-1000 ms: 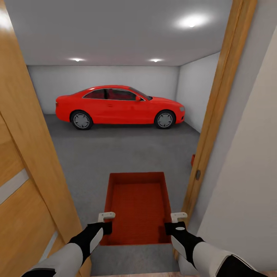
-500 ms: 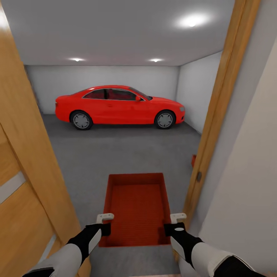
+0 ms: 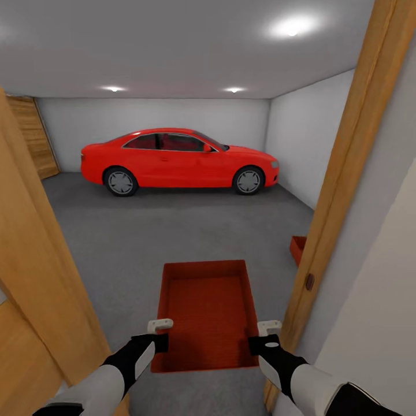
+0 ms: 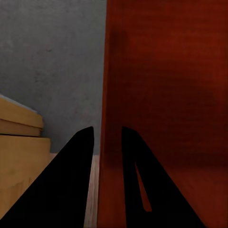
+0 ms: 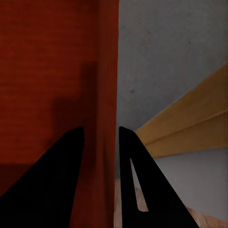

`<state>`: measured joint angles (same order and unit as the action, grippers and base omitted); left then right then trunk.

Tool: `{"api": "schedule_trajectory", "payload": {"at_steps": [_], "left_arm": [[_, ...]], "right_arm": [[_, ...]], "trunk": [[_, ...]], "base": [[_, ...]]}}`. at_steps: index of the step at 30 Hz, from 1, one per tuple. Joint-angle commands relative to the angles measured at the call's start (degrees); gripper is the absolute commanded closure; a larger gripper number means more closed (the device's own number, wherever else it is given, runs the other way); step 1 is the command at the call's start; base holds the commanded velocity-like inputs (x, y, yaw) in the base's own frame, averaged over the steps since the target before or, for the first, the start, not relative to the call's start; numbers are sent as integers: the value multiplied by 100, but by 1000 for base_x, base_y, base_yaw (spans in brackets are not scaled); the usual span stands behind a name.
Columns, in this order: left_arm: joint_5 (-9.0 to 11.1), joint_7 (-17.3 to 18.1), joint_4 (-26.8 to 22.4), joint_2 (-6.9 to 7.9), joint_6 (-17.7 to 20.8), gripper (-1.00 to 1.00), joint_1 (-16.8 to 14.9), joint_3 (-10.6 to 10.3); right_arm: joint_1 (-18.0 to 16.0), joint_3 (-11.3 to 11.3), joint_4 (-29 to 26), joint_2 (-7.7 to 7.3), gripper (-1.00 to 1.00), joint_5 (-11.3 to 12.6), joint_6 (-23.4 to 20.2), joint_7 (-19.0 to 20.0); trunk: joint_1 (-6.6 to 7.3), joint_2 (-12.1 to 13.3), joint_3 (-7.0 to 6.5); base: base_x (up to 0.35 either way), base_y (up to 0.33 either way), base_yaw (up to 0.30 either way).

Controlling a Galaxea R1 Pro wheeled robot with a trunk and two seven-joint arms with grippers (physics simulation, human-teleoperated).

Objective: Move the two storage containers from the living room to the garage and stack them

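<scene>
Head view: ribbed orange-red rectangular container [image 3: 208,309] above speckled grey floor [image 3: 144,242].

You have open floor [image 3: 173,231] ahead, up to the red car [image 3: 179,159] across the far wall. The wooden door [image 3: 34,277] crowds your left claw [image 3: 160,325]; the door frame [image 3: 341,173] sits just beside your right claw [image 3: 268,327]. A second container [image 3: 298,248] rests by the right wall, partly hidden behind the frame.
</scene>
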<state>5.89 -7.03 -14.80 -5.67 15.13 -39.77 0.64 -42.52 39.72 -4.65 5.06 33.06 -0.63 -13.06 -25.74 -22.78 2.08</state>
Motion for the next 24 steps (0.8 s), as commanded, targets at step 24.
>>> {"api": "schedule_trajectory", "payload": {"at_steps": [24], "left_arm": [[208, -44, -32, 5, -97, 100, -5, -125]], "right_arm": [[-2, -26, 34, -33, 100, 159, -24, -91]], "trunk": [[-4, -14, 28]], "base": [[72, 0, 61]]}}
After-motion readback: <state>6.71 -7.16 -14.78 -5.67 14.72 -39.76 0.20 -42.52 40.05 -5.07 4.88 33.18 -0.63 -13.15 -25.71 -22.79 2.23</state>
